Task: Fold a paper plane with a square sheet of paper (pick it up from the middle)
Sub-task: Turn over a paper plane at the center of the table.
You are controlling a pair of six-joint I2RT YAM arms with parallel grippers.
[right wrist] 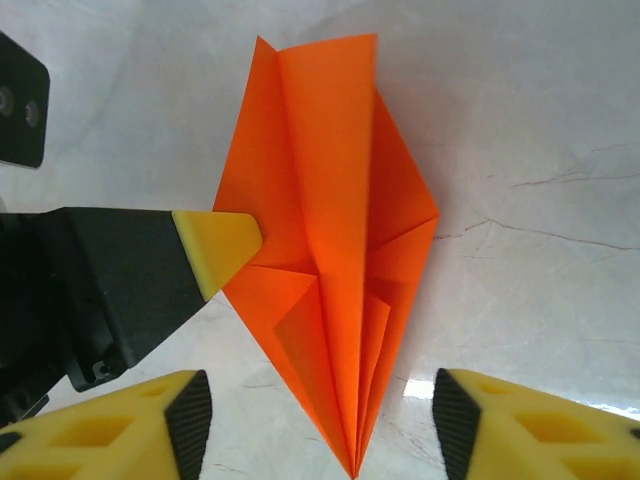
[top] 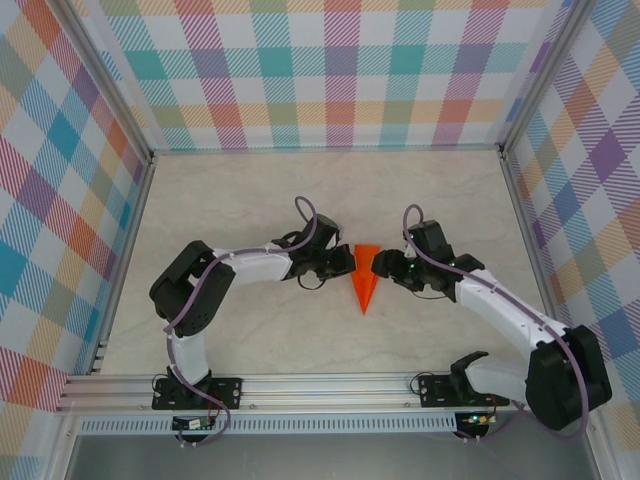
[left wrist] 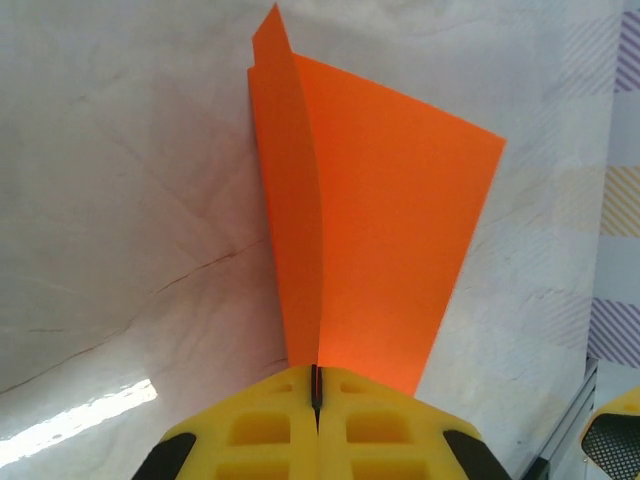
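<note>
Centrally on the pale marbled tabletop (top: 250, 200), between the two arms, sits the bright orange folded paper plane (top: 366, 278), a slim pointed dart. Seen from the top camera, its long axis runs from far to near. The sharp nose points toward the arm bases at the near edge, and the wide tail end faces the far checked wall (top: 340, 70).

The left gripper (top: 345, 262) reaches in from the plane's left side, up near the wide end. In the left wrist view its yellow fingers (left wrist: 260, 430) are pressed together with a layer of the orange paper (left wrist: 380, 230) pinched in the seam between them. The sheet fans out away from them and one fold stands up as a ridge.

The right gripper (top: 388, 268) comes in from the other side. In the right wrist view its two yellow fingers (right wrist: 540, 425) stand apart, one on each side of the plane's nose (right wrist: 352, 455), and neither touches the paper. There the creases and layered flaps (right wrist: 330, 200) are plain, and the left gripper's yellow fingertip (right wrist: 215, 245) meets the plane's edge.
</note>
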